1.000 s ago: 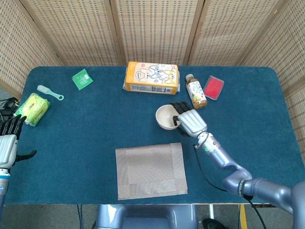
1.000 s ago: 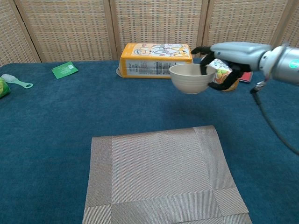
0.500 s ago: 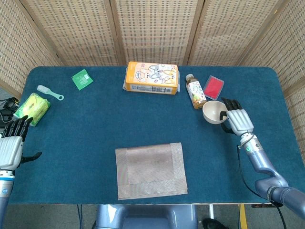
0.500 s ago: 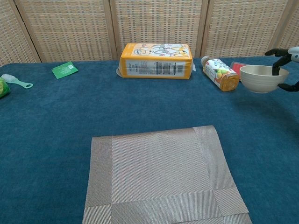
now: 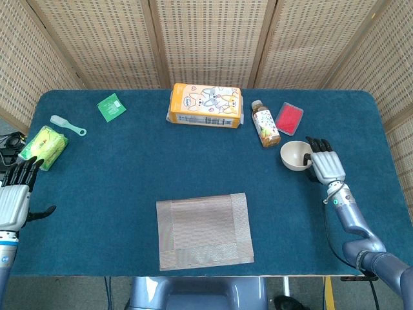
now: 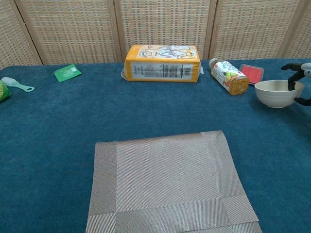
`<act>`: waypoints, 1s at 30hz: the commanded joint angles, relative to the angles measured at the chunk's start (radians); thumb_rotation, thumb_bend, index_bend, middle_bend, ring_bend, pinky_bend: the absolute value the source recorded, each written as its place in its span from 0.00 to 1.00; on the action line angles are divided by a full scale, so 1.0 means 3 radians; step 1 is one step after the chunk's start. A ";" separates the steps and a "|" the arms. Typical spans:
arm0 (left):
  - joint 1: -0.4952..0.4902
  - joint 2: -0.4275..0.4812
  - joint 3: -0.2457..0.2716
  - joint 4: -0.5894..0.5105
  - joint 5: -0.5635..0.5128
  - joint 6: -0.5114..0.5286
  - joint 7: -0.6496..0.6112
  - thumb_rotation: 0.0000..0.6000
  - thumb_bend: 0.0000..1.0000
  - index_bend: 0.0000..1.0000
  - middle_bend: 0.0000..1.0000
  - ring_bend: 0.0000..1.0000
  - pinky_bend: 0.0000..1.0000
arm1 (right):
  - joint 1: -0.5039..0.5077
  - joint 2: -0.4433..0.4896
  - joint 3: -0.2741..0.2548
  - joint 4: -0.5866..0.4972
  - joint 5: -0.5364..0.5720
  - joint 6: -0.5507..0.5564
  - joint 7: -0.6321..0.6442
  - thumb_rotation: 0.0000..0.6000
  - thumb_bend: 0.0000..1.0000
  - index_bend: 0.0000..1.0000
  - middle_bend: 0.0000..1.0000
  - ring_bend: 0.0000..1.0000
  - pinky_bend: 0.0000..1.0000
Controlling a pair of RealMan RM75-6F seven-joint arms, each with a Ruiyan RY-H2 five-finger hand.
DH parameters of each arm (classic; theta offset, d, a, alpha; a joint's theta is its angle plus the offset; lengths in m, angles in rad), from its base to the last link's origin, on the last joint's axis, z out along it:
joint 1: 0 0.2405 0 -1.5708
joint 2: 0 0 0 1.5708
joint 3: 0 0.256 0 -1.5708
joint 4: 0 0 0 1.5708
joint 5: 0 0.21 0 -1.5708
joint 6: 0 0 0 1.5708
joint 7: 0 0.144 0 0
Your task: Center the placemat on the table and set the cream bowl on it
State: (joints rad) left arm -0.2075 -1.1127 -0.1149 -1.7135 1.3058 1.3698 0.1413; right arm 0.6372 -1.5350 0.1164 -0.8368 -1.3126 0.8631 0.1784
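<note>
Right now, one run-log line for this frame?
right hand: holds cream bowl at rim, right of placemat | placemat: bare, near front edge | left hand: open, idle at far left | step: bowl not yet on placemat

Placemat (image 5: 204,230) woven, matt; table cloth (image 5: 129,168) napped blue fabric; cream bowl (image 6: 275,93) smooth, slightly glossy.

An orange carton (image 5: 205,105) with cartoon rabbits lies at the far middle of the blue table (image 5: 129,168). Right of the carton lies a small bottle (image 5: 265,123), and further right a red flat case (image 5: 289,118). Left of the carton are a green packet (image 5: 111,107), a pale brush (image 5: 67,124) and a yellow-green pack (image 5: 44,146).
</note>
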 commanded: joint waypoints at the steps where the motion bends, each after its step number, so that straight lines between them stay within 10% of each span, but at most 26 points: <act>1: 0.0000 0.0001 0.0003 -0.0003 0.0007 0.0000 0.0004 1.00 0.00 0.00 0.00 0.00 0.00 | -0.0018 0.0071 -0.0006 -0.0110 0.0024 -0.0069 -0.0002 1.00 0.47 0.28 0.00 0.00 0.00; 3: 0.0000 0.0002 0.0005 -0.0005 0.0008 -0.0001 0.0007 1.00 0.00 0.00 0.00 0.00 0.00 | -0.0041 0.0154 -0.0004 -0.0241 0.0025 -0.0053 -0.0029 1.00 0.21 0.04 0.00 0.00 0.00; 7: 0.0000 0.0002 0.0008 -0.0006 0.0018 -0.0001 0.0003 1.00 0.00 0.00 0.00 0.00 0.00 | -0.0178 0.0401 -0.0009 -0.0641 -0.0026 0.0281 -0.0341 1.00 0.02 0.00 0.00 0.00 0.00; 22: -0.0445 -0.0118 0.0345 0.0312 0.1372 -0.0242 -0.0485 1.00 0.00 0.01 0.00 0.00 0.00 | -0.1024 0.1109 -0.0103 -0.2007 -0.0236 0.1700 -0.0850 1.00 0.00 0.00 0.00 0.00 0.00; 30: -0.1005 -0.0587 0.0642 0.1050 0.2407 -0.0281 -0.1226 1.00 0.00 0.28 0.00 0.00 0.00 | -0.1395 0.0962 -0.0133 -0.2082 -0.0272 0.2215 -0.0871 1.00 0.00 0.00 0.00 0.00 0.00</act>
State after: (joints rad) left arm -0.4311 -1.2158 0.0281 -1.4981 1.9292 1.2978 -0.1509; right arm 0.2456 -1.2288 0.0805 -1.4572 -1.3878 1.4977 -0.0784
